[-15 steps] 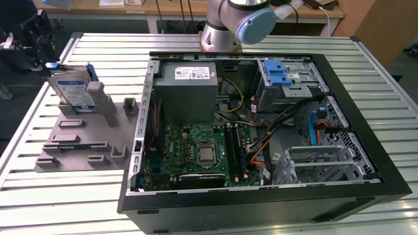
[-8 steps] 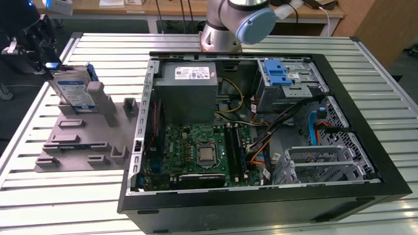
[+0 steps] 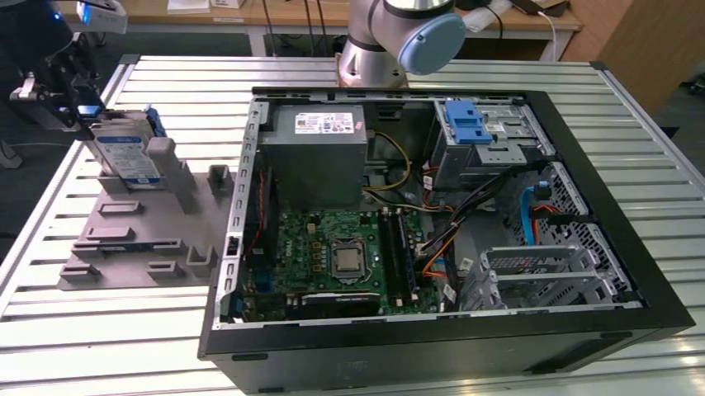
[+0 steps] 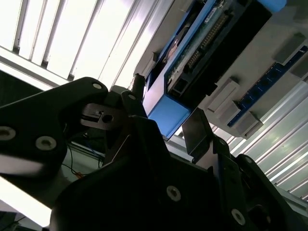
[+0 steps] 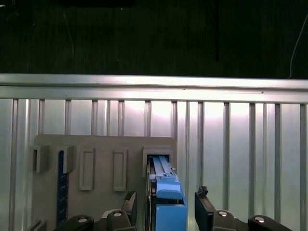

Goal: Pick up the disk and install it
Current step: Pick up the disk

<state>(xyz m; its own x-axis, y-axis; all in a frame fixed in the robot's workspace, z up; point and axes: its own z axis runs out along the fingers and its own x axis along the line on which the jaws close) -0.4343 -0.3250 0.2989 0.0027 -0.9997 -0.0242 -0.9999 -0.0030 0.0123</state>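
Disk stands on edge in a slot of the grey holder. The holder lies on the slatted metal surface at the exterior view's left, just beside the open computer case. The arm's jaws sit at the disk's upper end. In the first wrist view they are spread, one on each flat side of the disk's blue end piece, with a narrow gap on each side. Inside the case, the drive cage with its blue latch sits towards the exterior view's right of the grey power supply, with the green motherboard nearer the camera.
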